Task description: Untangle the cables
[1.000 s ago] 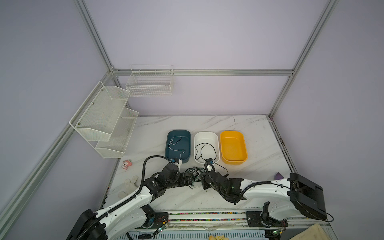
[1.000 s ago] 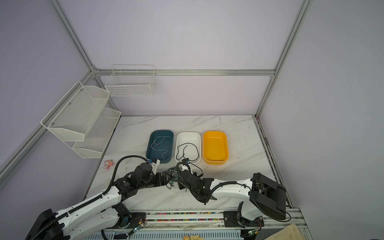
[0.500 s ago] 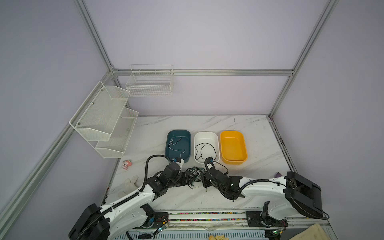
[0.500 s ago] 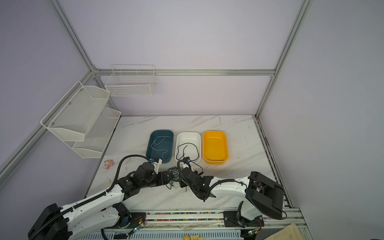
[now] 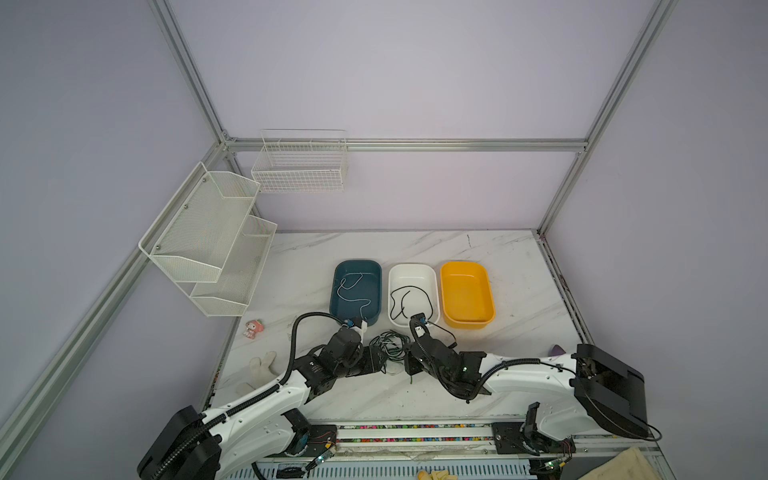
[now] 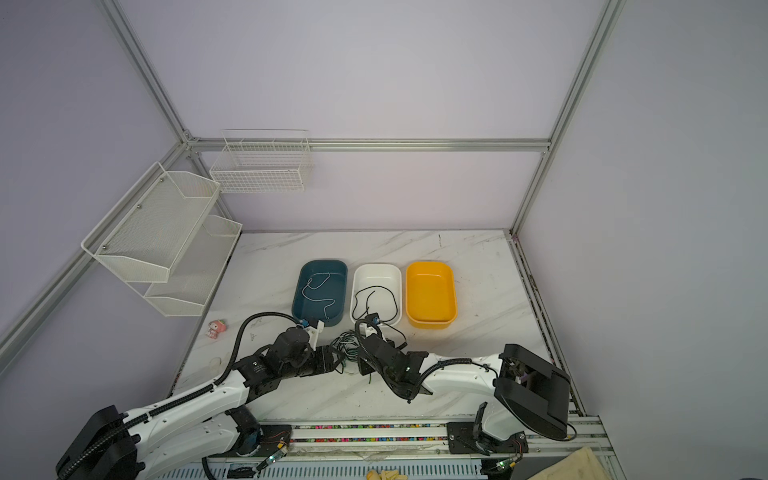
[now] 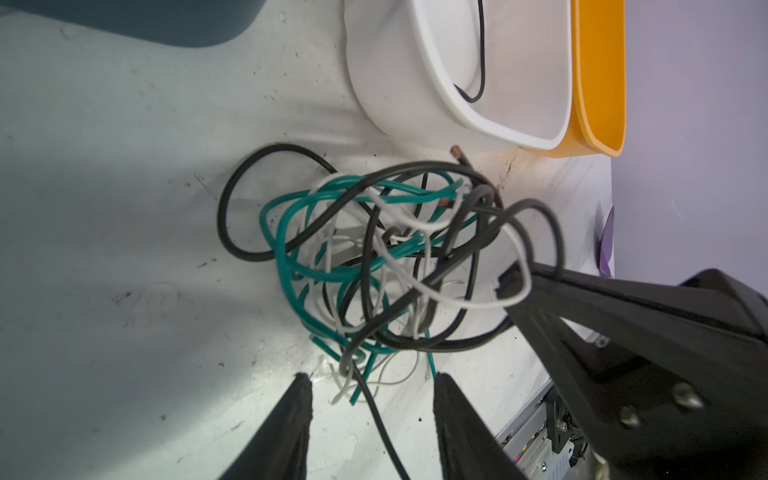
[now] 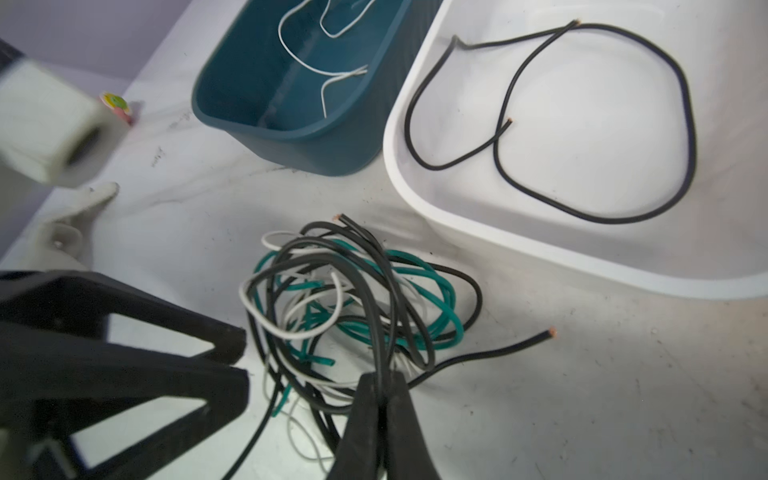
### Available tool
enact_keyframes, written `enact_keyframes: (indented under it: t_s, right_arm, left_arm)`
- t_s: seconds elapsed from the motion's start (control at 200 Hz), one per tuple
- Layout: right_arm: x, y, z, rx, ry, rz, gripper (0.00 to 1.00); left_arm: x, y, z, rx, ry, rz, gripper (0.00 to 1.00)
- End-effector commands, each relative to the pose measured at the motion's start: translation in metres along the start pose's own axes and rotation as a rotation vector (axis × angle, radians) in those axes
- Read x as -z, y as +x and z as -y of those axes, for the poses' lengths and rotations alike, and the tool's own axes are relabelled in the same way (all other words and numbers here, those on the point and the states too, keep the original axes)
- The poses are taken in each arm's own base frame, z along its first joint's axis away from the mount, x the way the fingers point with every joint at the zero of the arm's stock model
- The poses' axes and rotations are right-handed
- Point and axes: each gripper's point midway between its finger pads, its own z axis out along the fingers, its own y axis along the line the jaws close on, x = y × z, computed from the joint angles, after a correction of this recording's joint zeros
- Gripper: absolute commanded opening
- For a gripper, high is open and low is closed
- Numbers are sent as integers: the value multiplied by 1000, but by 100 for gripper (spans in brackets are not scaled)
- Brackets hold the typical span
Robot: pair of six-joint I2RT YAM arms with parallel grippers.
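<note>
The marble tabletop (image 5: 478, 374) fills the lower part of both top views. At its centre three bins stand in a row: a teal bin (image 5: 370, 291) with one white cable (image 8: 332, 74) inside, a white bin (image 5: 415, 274) with one black cable (image 8: 602, 220), and a yellow bin (image 5: 467, 295). Just below them, at lower centre, the tangle of cables (image 5: 390, 345) lies on the tabletop between my two hands, its black, white and green strands looped through one another. My left hand (image 7: 374, 378) is open and grips nothing; its fingers (image 7: 291, 415) stand apart on either side of the tangle's trailing ends. My right hand (image 8: 382, 376) is closed, pinching a black strand (image 8: 378, 345) that comes out of the heap. I judge the risk lies in pulling now. With nothing pinning the rest, the whole knot could drag along or cinch tighter. If my left hand shuts on several strands, the pulled one among them, the loop could lock. My hands also sit close enough to bump.
</note>
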Motion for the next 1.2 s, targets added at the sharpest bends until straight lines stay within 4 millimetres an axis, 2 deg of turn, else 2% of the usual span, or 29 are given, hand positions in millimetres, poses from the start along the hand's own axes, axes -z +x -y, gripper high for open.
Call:
enact_keyframes:
  t_s: [0.0, 0.035, 0.05, 0.22, 0.42, 0.525, 0.75, 0.83, 0.935, 1.115, 1.2]
  right_arm:
    - [11, -15, -2, 4, -4, 36, 0]
    - [12, -14, -1, 8, -1, 31, 0]
    - [18, -21, -5, 2, -19, 50, 0]
    - [40, -41, -14, 6, -76, 98, 0]
    - [69, -62, -37, 40, -204, 140, 1]
    - [74, -65, -38, 44, -209, 142, 2]
    - [97, -75, -33, 13, -227, 187, 8]
    - [99, -71, -28, 10, -221, 183, 10]
    - [94, -59, -22, 14, -212, 152, 8]
    - [87, -43, -13, 17, -193, 123, 0]
    - [86, -39, -10, 26, -191, 120, 0]
  left_arm:
    - [-3, 5, -3, -4, 8, 0, 47]
    - [-4, 5, -3, -4, 9, -2, 47]
    - [-4, 4, -2, -4, 11, -1, 47]
    - [-6, 5, -2, -3, 11, -4, 47]
    - [-9, 6, -2, -2, 14, -12, 46]
    - [-10, 7, -1, -3, 18, -15, 46]
    - [-11, 9, 0, -9, 21, -22, 32]
    - [-9, 8, 3, -13, 34, -21, 31]
    - [1, 0, 21, -33, 92, -2, 32]
    - [31, -20, 56, -109, 177, 58, 41]
    - [46, -27, 70, -146, 220, 89, 46]
